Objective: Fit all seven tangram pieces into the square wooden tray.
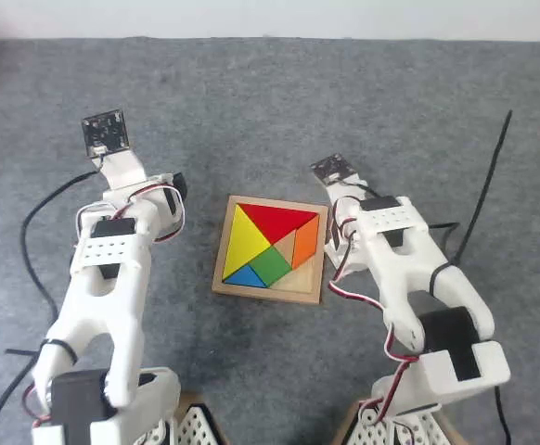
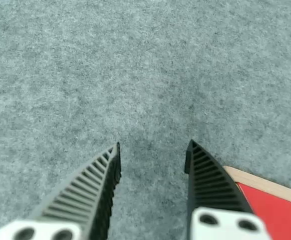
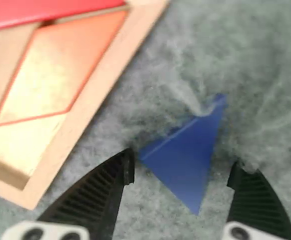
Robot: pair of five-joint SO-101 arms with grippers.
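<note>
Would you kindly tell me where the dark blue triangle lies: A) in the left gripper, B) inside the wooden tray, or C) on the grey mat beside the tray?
C: the dark blue triangle lies on the grey mat outside the wooden tray, the open right gripper astride it.

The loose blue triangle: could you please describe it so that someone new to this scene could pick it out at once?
A square wooden tray sits mid-table on grey felt. Just outside its edge, the blue triangle lies between the open fingers of the right gripper. Unlike its neighbours it is outside the tray, and darker than the blue piece inside.
</note>
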